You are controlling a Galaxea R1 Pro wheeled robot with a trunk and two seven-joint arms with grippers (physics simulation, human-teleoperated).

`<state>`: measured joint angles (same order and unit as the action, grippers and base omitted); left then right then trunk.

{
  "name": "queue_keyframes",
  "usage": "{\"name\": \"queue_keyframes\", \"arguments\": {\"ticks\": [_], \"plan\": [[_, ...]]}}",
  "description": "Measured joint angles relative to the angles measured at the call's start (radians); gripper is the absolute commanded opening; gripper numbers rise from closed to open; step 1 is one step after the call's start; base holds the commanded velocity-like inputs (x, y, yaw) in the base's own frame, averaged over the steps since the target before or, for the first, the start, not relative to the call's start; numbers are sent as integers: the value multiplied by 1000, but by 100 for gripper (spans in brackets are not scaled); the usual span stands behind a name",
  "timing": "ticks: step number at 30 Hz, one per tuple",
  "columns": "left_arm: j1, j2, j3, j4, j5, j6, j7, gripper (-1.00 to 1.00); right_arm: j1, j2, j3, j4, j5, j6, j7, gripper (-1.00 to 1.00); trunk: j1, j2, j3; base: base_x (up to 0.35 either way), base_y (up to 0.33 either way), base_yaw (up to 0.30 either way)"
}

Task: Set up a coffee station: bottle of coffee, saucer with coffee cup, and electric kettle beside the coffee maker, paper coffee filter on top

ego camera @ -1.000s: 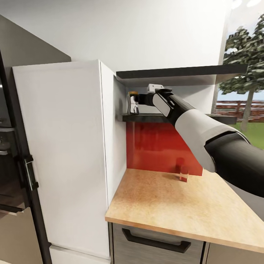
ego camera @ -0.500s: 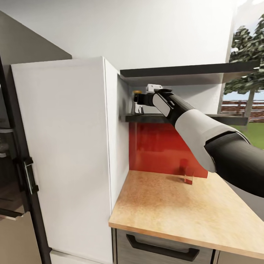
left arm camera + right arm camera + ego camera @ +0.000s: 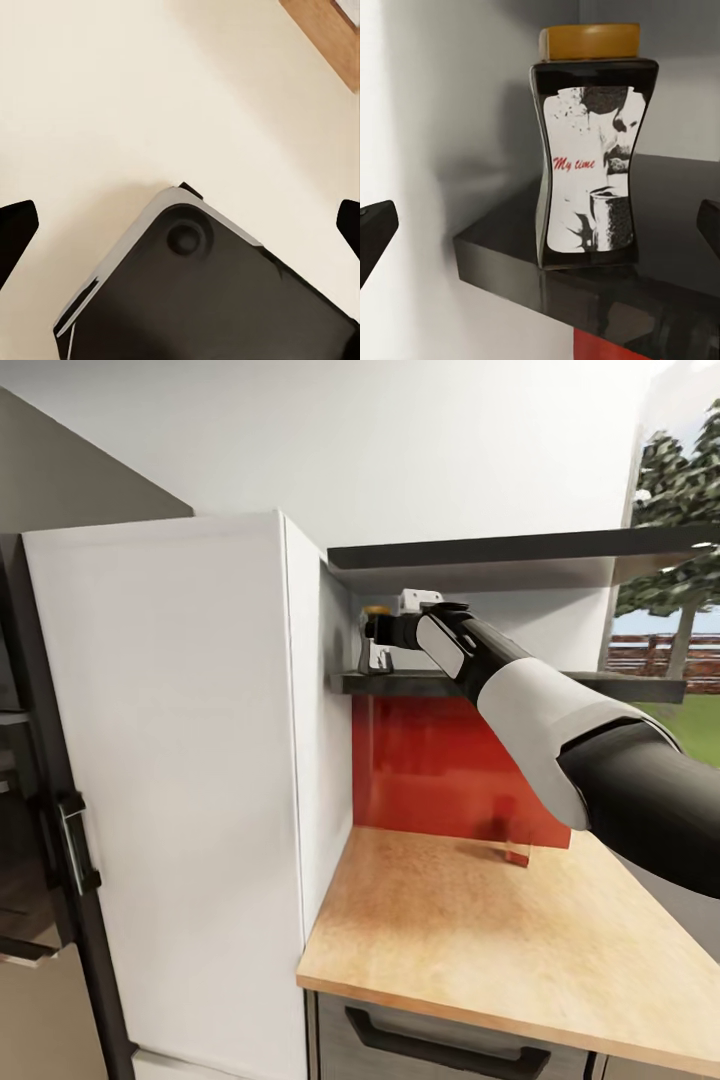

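1. The bottle of coffee stands upright on the dark kitchen shelf, close to the shelf's front edge and near its end, where the shelf meets the white side wall of the tall cabinet.
2. In the head view the bottle of coffee sits at about 12 o'clock from the frame's centre, tucked in the corner under the upper shelf board.
3. The right end effector is level with the bottle, its fingers released and spread; in the right wrist view the two dark fingertips lie wide to either side of the jar, not touching it.
4. Open room: a gap shows between the jar and the cabinet wall on one side, and bare shelf runs away on the other; the upper board leaves little height above the yellow lid.
5. The counter below, at 5 o'clock, lies mostly bare out to its front edge, with a small glass against the red backsplash.
6. The left end effector hangs released over pale floor, above a dark part of the robot.
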<state>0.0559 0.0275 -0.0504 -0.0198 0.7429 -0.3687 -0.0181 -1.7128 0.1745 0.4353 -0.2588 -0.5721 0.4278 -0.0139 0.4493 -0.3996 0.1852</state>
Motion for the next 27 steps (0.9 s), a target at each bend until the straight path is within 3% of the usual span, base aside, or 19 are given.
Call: {"name": "queue_keyframes", "arguments": {"ticks": [5,27], "plan": [[0,-1,-1,0,0,-1,0,100,0,0,0,0,0,1,0,100,0,0,0,190,0,0],[0,-3,0,0,-1,1,0,100,1,0,2,1,9,9,4,100,0,0,0,45,0,0]]}}
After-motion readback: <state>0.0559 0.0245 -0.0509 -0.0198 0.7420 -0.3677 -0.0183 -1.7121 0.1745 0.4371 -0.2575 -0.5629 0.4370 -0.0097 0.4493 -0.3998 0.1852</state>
